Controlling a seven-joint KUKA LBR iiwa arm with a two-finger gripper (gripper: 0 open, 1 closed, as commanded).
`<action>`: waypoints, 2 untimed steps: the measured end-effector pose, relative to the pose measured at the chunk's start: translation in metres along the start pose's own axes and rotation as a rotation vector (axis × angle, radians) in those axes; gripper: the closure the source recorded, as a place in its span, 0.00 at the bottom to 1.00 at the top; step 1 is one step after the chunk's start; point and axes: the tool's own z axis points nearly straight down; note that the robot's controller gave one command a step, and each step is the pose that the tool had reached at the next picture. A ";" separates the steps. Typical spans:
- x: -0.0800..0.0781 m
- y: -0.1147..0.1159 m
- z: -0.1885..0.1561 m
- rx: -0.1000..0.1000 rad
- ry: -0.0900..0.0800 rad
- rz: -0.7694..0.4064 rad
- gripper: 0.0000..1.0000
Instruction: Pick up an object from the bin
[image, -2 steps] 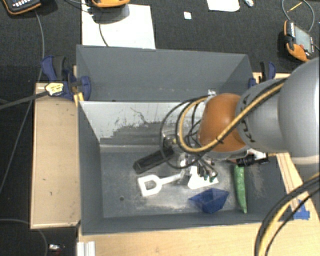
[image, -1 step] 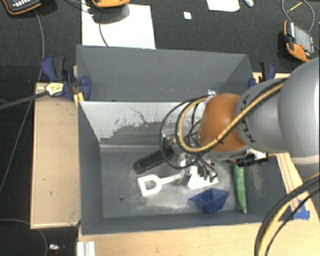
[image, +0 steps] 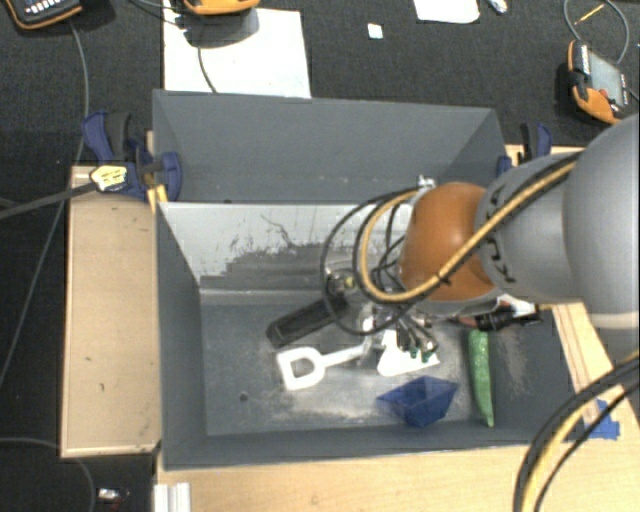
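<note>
Scuffed grey bin (image: 232, 405) amid black carpet (image: 60, 95), gripper (image: 396, 346) beside white scoop (image: 304, 367)

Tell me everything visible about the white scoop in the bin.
The white scoop looks like plastic: a squarish hollow head at its left end and a handle running right. It lies flat on the bin floor, mid-bin. Its right end disappears beneath the hand; whether they touch is unclear. A black bar lies behind it.
</note>
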 end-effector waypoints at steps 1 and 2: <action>0.000 0.000 -0.029 0.001 0.002 -0.001 1.00; 0.000 0.000 -0.080 0.001 0.006 -0.003 1.00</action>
